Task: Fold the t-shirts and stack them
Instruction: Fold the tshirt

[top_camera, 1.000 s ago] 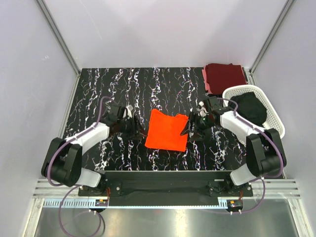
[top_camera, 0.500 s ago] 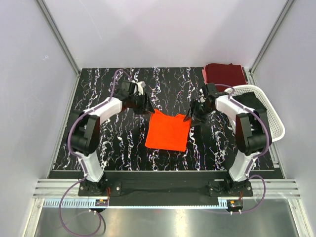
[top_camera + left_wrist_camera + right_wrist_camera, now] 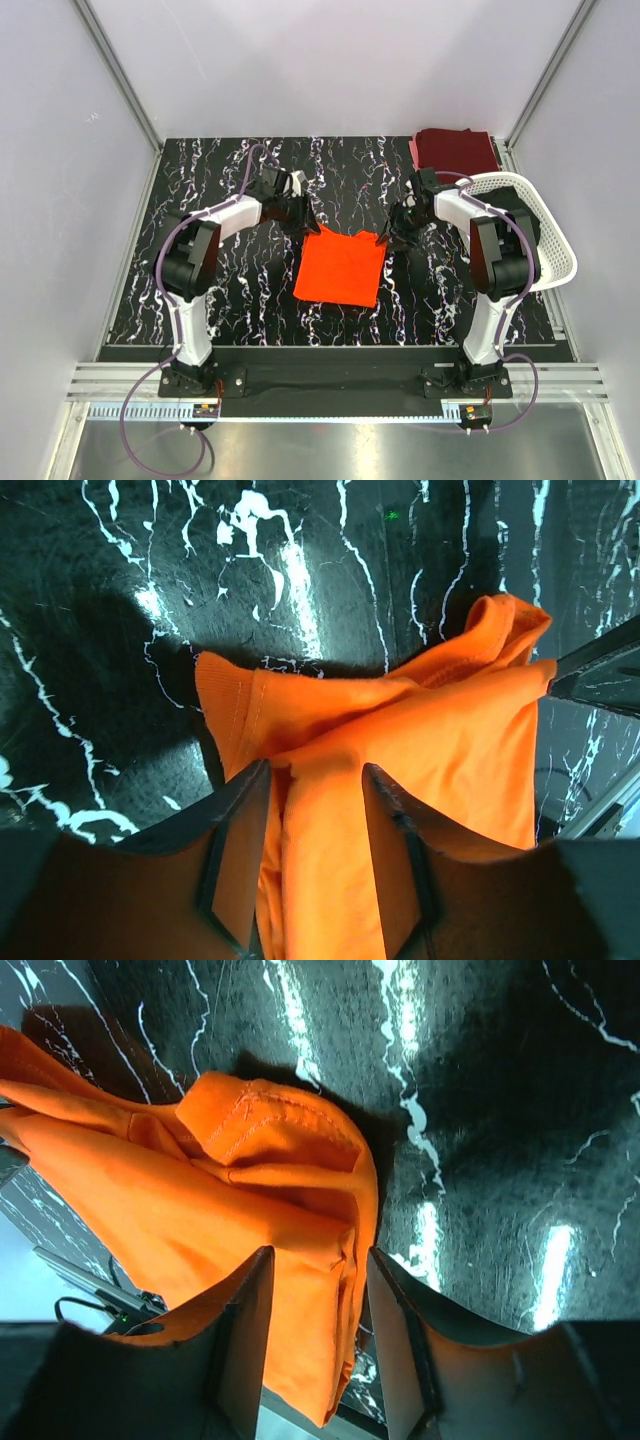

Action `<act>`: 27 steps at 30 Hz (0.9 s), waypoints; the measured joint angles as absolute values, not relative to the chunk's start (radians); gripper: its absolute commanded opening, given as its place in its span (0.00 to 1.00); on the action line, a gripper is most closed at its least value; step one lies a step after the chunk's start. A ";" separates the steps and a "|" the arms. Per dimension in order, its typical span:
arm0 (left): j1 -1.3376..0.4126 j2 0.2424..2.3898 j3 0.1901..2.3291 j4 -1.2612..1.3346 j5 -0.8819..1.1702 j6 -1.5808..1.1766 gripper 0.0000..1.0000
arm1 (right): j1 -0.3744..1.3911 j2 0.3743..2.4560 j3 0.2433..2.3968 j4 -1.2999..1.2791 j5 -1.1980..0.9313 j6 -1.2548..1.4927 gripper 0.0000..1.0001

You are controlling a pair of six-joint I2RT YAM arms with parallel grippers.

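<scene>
Both arms have shifted from the sides of the orange t-shirt [image 3: 340, 268] to its far corners. The left claw [image 3: 307, 224] and right claw [image 3: 384, 240] straddle bunched cloth, narrowing; whether they grip cannot be told. The shirt lies mid-tabletop [image 3: 220, 300], and the next fold looks imminent.

Reaches forward and inward with both white-shelled arms, left arm [image 3: 230, 212] and right arm [image 3: 458, 207], purple cables looping off each. Tilts both wrists downward. Is closing on a fold of bright orange cloth t-shirt [image 3: 450, 730] between the jaws of the black two-finger left gripper [image 3: 316, 772]; is closing on the opposite corner with the black two-finger right gripper [image 3: 318, 1256].
</scene>
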State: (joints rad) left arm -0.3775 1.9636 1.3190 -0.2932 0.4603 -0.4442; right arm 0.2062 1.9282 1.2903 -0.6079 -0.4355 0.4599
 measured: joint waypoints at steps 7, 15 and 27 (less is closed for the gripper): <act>-0.379 2.000 1.340 -0.290 0.459 -0.462 0.31 | 0.204 1.946 1.292 -0.598 -0.440 0.459 0.41; -0.379 2.010 1.341 -0.278 0.463 -0.471 0.09 | 0.204 1.963 1.324 -0.587 -0.462 0.448 0.06; -0.380 1.903 1.340 -0.298 0.466 -0.515 0.00 | 0.204 1.871 1.328 -0.647 -0.473 0.461 0.00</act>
State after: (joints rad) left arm -0.3798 1.9030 1.3403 -0.2981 0.4660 -0.5152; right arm 0.2043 1.8706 1.3277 -0.6468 -0.4728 0.4610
